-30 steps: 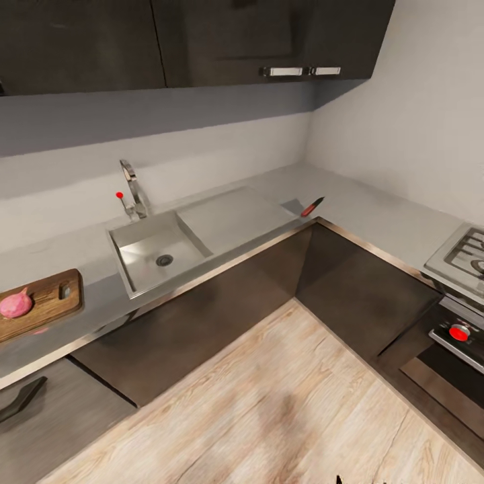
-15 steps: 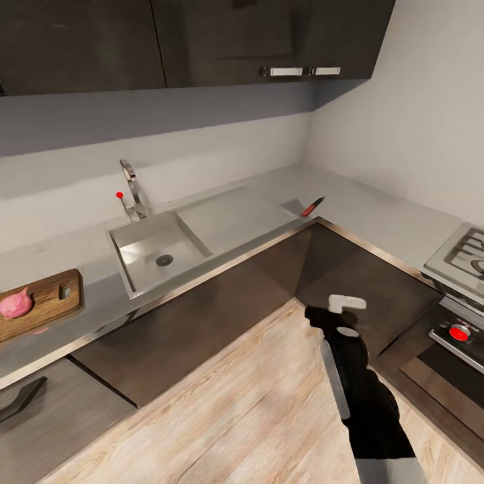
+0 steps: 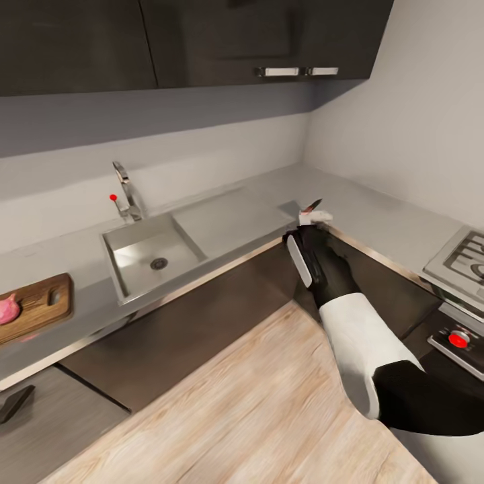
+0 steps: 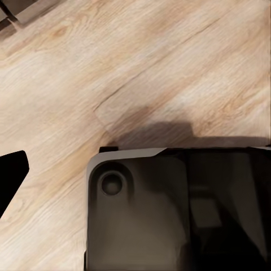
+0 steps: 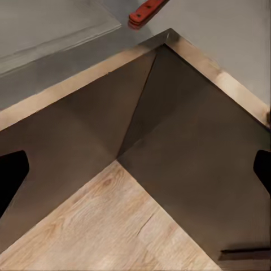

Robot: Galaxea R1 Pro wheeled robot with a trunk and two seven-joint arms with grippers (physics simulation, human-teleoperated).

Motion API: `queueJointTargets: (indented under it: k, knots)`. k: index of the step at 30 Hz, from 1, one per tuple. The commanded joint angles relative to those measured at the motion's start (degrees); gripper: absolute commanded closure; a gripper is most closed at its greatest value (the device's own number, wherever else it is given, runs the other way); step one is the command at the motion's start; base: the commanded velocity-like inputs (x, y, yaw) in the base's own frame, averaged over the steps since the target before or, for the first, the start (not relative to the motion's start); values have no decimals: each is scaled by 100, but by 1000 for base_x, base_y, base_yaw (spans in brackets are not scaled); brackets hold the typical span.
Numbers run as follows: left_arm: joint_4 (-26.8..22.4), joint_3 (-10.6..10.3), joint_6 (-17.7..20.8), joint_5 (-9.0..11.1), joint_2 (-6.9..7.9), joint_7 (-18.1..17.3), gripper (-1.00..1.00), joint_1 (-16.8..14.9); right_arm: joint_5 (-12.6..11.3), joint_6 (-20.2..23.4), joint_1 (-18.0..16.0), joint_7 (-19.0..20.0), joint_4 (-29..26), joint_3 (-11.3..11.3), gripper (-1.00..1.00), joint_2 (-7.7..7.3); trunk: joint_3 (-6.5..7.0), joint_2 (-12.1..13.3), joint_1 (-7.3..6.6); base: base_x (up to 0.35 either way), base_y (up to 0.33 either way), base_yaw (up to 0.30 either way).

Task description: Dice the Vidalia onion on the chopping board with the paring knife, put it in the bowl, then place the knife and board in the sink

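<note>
Head view: your right hand [image 3: 314, 216] is stretched out to the inner corner of the L-shaped desk [image 3: 376, 218], a smooth grey reflective worktop over dark matt cabinet fronts. The paring knife [image 3: 313, 204] lies at that corner's front edge; its dark pointed blade and part of its red handle show above the hand, the rest of the handle being hidden behind it. You cannot tell from this view whether the fingers touch it.

Right wrist view: the red handle end of the paring knife [image 5: 145, 12] lies on the grey desk, cut off by the picture's edge. Two dark fingertips [image 5: 11, 178] stand far apart at opposite sides of the picture, so the hand is spread wide and holds nothing.

The sink [image 3: 128, 272], a rectangular brushed-steel basin with a round drain, a flat drainboard and a curved chrome tap [image 3: 124, 191], is set into the desk's long run. Near that run's far left end lies the chopping board [image 3: 40, 309], dark-brown grained wood with a slot hole. The Vidalia onion [image 3: 5, 309], pinkish and rounded, rests on the board, cut off by the picture's edge.

Left wrist view: one dark fingertip [image 4: 10, 172] shows over pale wood-grain floor [image 4: 141, 68] and a dark rounded robot part; you cannot tell how wide the left hand stands.
</note>
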Motion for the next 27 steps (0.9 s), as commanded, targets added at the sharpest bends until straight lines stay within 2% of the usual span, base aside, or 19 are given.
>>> queueJointTargets:
  k: [1,5,7,12,16,20,27]
  knots:
    - [13,-14,-9,36,-17,0,-100,2,-96,-49,-154,-36,175,5,-100,0,-7,-7,4,216,-220,0]
    - [65,-14,-9,23,-54,-3,-100,2,-453,-228,-370,-55,435,-9,-100,-2,-7,-7,4,222,-230,0]
    - [74,-14,-9,22,-57,-3,-100,2,-508,-248,-389,-57,459,-70,-100,-21,-7,-7,4,225,-238,0]
    - [76,-14,-9,21,-59,-3,-100,2,-543,-269,-402,-86,462,-320,-100,-51,-7,-7,4,227,-239,0]
    - [72,-14,-9,21,-60,-3,-100,2,-545,-271,-403,-125,459,-341,-100,-40,-7,-7,4,262,-173,0]
    - [79,-14,-9,21,-60,-3,-100,2,-553,-281,-403,-404,458,-343,-100,-26,-7,-7,4,306,-32,0]
    - [82,-14,-9,21,-56,-3,-100,2,-555,-286,-403,-464,458,-343,-100,-12,-7,-7,4,314,-12,0]
